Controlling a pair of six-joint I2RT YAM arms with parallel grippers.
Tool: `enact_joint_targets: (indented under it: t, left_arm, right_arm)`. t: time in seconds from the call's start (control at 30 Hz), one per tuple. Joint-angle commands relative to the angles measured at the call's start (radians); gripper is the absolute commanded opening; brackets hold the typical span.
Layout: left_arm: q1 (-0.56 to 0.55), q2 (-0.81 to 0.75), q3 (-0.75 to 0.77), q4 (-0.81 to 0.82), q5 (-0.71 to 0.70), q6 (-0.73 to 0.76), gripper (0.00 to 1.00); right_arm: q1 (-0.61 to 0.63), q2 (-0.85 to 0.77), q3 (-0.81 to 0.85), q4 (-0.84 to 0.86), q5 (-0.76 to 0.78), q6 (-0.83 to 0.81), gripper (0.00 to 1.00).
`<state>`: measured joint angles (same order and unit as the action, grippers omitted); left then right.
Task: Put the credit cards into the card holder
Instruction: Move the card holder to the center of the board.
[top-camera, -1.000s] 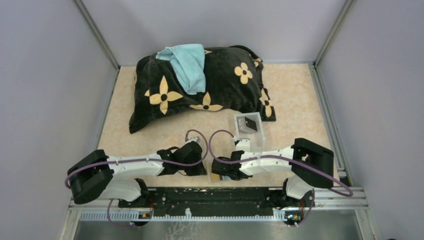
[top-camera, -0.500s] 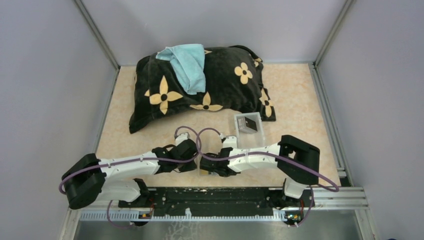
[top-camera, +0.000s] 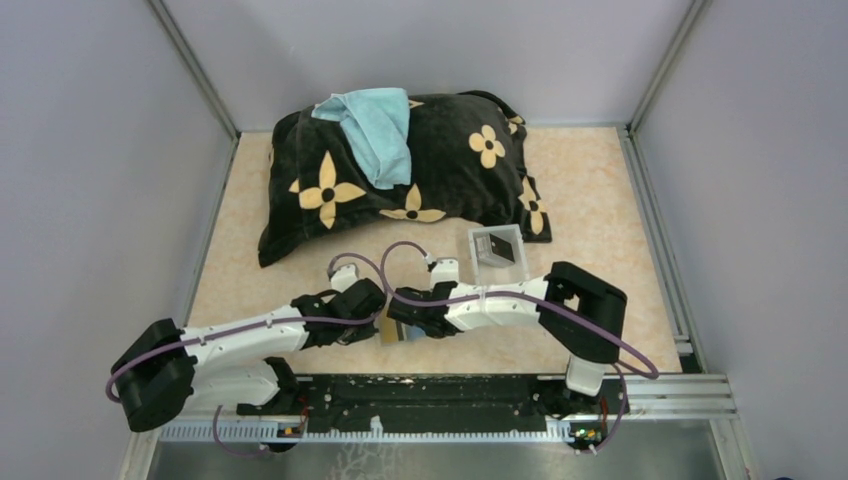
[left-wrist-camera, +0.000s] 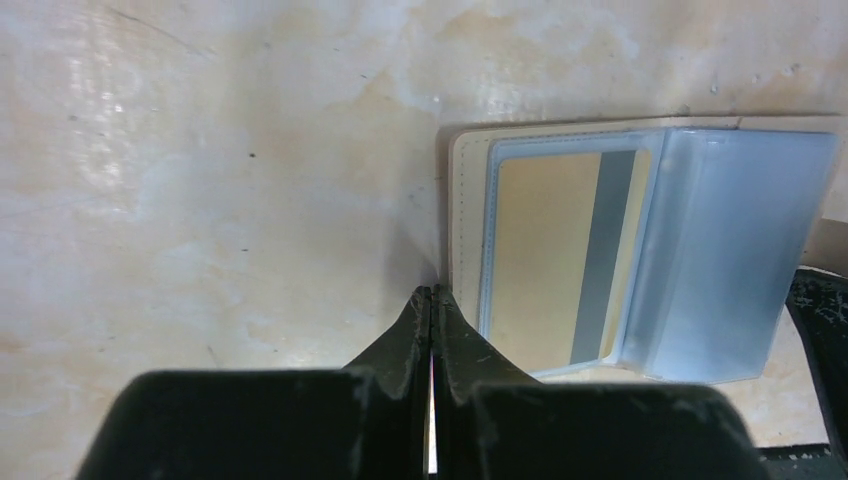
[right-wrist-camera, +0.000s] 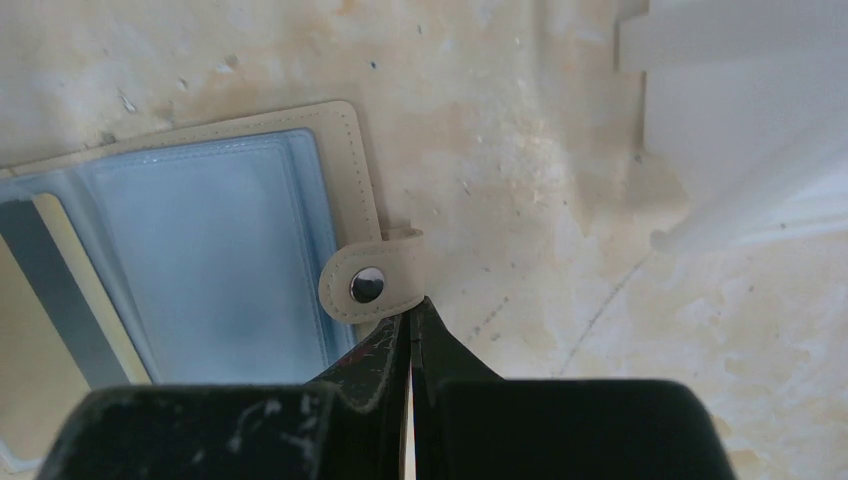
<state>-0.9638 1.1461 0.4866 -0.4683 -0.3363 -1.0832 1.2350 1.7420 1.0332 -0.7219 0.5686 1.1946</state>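
Beige marbled table, grey walls on three sides. At the far side sat a black flowered pillow with a teal cloth draped over it.

We found the card holder lying open and flat on the table near the front edge, right where both wrists met. One gold card with a dark stripe sat under its clear sleeve.

On the left gripper the fingers were pressed together, holding nothing, with the tips down just beside the holder's stitched edge. The right gripper was closed the same way, tips right under the snap tab. We couldn't tell if they touched it.

The clear tray stood just beyond the right arm, near the pillow's corner. We saw a dark card lying inside it.
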Motion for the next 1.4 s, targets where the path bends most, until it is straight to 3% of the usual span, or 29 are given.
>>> enact_joint_targets:
  t: [0.0, 0.43, 0.73, 0.87, 1.03, 1.17, 1.37]
  left_arm:
    - [0.030, -0.003, -0.040, -0.104, -0.046, -0.010, 0.03]
    - [0.229, 0.056, 0.029, -0.027, -0.028, 0.145, 0.04]
    - [0.266, 0.062, 0.077, -0.047, -0.012, 0.167, 0.05]
    - [0.266, 0.005, 0.101, -0.107, -0.016, 0.164, 0.13]
    - [0.265, -0.075, 0.126, -0.163, -0.038, 0.168, 0.35]
    - [0.267, -0.101, 0.167, -0.199, -0.061, 0.175, 0.45]
    - [0.267, -0.083, 0.293, -0.151, -0.009, 0.257, 0.55]
  right_arm:
    - [-0.027, 0.048, 0.055, 0.109, -0.041, -0.052, 0.00]
    - [-0.087, 0.131, 0.147, 0.128, -0.056, -0.146, 0.00]
    - [-0.120, 0.105, 0.171, 0.127, -0.049, -0.210, 0.00]
    - [-0.120, 0.031, 0.178, 0.114, -0.038, -0.252, 0.15]
    - [-0.120, -0.035, 0.216, 0.074, -0.025, -0.328, 0.39]
    - [-0.120, -0.097, 0.236, 0.036, 0.010, -0.366, 0.48]
    - [-0.198, -0.237, 0.230, 0.000, 0.037, -0.423, 0.53]
